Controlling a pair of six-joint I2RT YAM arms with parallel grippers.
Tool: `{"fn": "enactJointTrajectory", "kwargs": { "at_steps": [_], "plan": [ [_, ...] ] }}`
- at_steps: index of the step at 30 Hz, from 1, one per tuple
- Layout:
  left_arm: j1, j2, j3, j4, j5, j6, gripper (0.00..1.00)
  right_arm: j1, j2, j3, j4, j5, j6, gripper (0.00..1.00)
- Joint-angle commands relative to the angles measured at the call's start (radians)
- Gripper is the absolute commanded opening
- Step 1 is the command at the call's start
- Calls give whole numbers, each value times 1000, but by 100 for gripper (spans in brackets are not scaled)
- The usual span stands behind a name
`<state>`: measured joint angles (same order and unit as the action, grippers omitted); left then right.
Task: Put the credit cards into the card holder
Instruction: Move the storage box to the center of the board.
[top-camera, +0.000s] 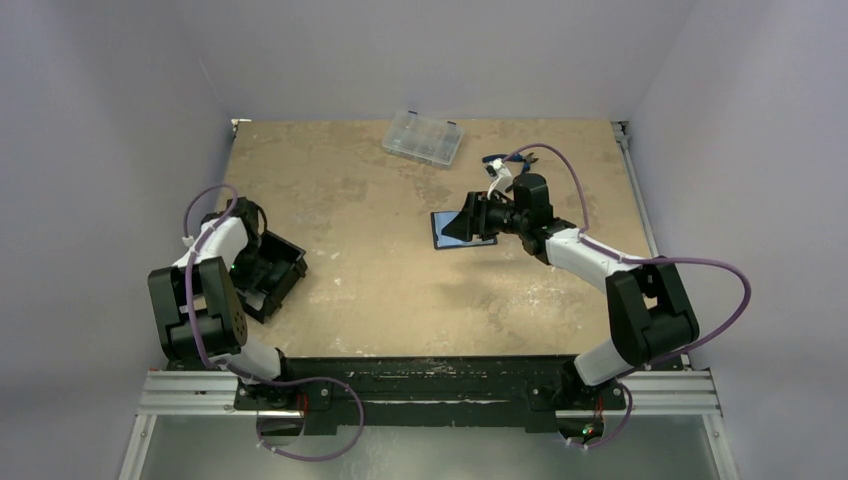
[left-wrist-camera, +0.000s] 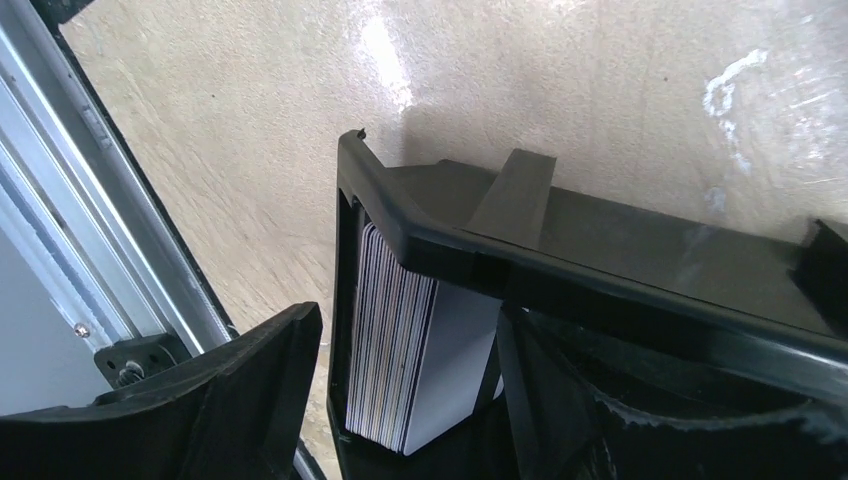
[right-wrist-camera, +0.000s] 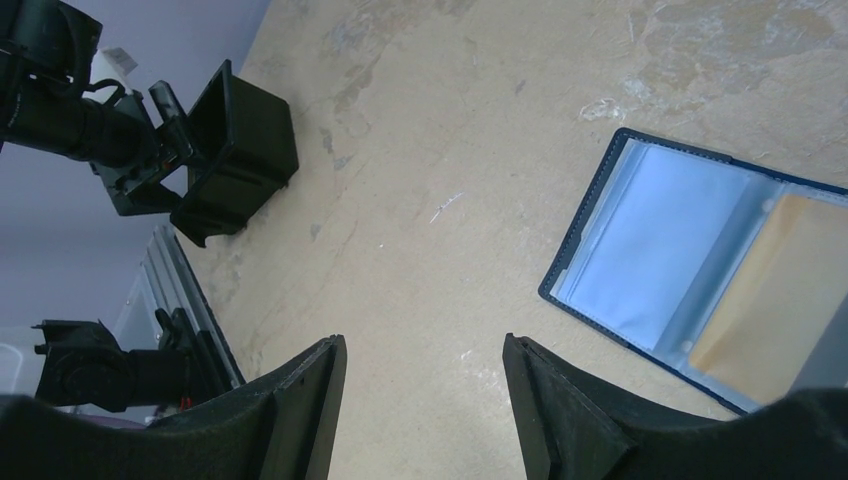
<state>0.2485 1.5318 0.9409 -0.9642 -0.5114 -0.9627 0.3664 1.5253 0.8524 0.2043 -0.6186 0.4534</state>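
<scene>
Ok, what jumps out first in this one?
The open navy card holder lies right of centre, clear sleeves showing, by the open right claw. On the left, a tight stack of credit cards stands on edge in a black box.

Robot lab cell, blank enclosure walls (top-camera: 110, 100), scuffed tabletop (top-camera: 380, 270), aluminium mounting rail (top-camera: 190, 392)

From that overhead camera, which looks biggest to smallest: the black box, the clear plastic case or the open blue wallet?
1. black box, partly hidden
2. clear plastic case, close to the box in size, so their order is unsure
3. blue wallet, clearly smallest, partly covered
</scene>
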Motion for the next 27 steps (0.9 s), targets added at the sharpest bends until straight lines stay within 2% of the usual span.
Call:
{"fn": "enactJointTrajectory", "kwargs": {
  "at_steps": [1,6,11,18,27],
  "plan": [
    [7,4,-27,53,19,-16,67,3,6,8,43,-18,4,67],
    [7,8,-46,98,53,1,56,2,3,7,44,-18,4,67],
    [6,19,-55,129,80,18,39,2,0,7,46,-17,4,67],
    [6,49,-71,200,132,54,30,3,-1,4,47,-15,4,67],
    [-32,99,-33,279,192,86,27,3,1,4,50,-12,4,67]
  ]
}}
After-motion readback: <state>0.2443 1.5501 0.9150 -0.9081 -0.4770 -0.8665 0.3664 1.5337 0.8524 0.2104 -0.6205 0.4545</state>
